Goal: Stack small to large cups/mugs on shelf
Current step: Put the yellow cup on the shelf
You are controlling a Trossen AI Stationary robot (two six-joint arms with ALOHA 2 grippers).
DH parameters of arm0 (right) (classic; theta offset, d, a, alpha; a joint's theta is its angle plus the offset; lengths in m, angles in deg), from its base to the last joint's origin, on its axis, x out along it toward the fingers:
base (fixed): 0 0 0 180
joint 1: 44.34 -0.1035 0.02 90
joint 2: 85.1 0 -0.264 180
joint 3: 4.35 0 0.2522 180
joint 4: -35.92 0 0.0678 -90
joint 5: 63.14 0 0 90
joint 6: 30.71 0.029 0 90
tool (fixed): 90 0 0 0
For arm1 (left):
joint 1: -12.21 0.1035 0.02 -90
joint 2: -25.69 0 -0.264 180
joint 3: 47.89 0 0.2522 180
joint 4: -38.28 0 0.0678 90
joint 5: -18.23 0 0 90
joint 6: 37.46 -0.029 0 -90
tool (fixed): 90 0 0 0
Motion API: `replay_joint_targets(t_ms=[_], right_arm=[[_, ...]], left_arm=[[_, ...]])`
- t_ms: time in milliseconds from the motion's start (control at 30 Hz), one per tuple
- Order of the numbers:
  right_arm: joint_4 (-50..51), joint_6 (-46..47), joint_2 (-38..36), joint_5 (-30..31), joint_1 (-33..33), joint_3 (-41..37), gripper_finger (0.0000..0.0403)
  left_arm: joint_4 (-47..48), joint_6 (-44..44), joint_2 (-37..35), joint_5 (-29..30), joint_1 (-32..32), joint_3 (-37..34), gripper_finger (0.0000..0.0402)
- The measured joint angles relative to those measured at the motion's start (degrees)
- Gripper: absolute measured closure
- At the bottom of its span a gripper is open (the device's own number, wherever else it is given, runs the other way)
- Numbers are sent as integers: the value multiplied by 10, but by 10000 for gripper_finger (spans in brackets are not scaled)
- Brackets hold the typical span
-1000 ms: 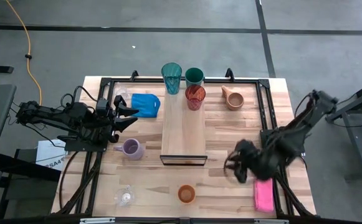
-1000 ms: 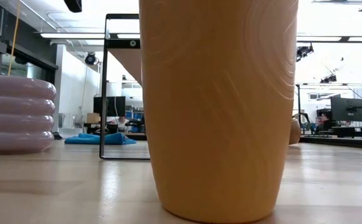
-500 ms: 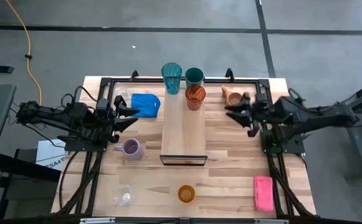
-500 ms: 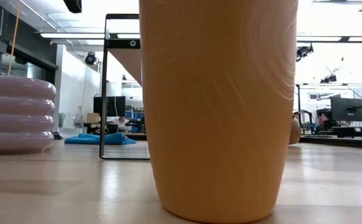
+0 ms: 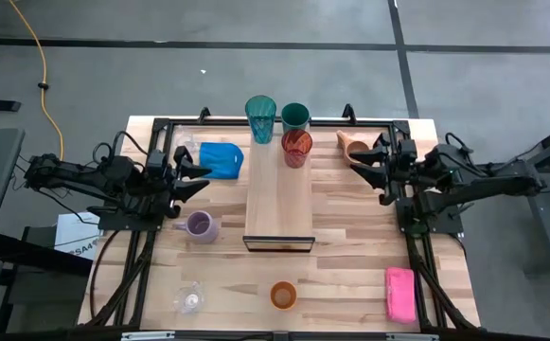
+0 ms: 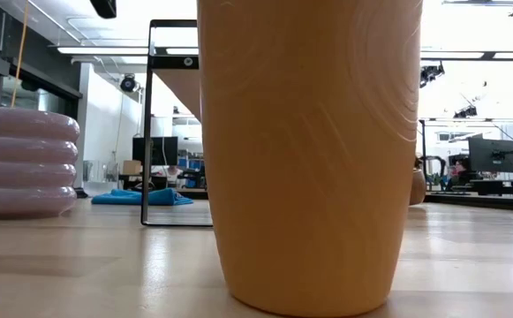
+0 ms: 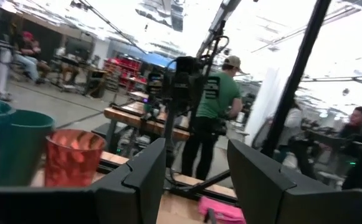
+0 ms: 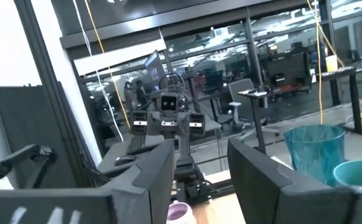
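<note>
- Light-wood shelf point(image 5: 278, 204) lies mid-table; red cup point(image 5: 296, 148) on its far end, teal tumbler point(image 5: 260, 117) and green cup point(image 5: 295, 116) at the far edge.
- Left gripper point(image 5: 202, 173) parted, empty, near the left edge.
- Right gripper point(image 5: 373, 170) parted, empty, beside the tan mug point(image 5: 353, 147).

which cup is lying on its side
None. The tan handled mug is at the table's far right by the right pincer. It stands upright, its mouth facing up, and the other cups stand upright too.
</note>
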Motion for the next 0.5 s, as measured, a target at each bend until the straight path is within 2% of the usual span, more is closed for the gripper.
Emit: replay_joint_targets(t_ms=[100, 233, 500], right_arm=[[0, 3, 0, 0, 0, 0, 263], [5, 3, 0, 0, 0, 0, 263], [44, 3, 0, 3, 0, 0, 263]], left_arm=[[4, 32, 12, -7, 0, 3, 240], [68, 67, 76, -22, -10, 58, 240], [278, 45, 297, -16, -99, 279, 240]])
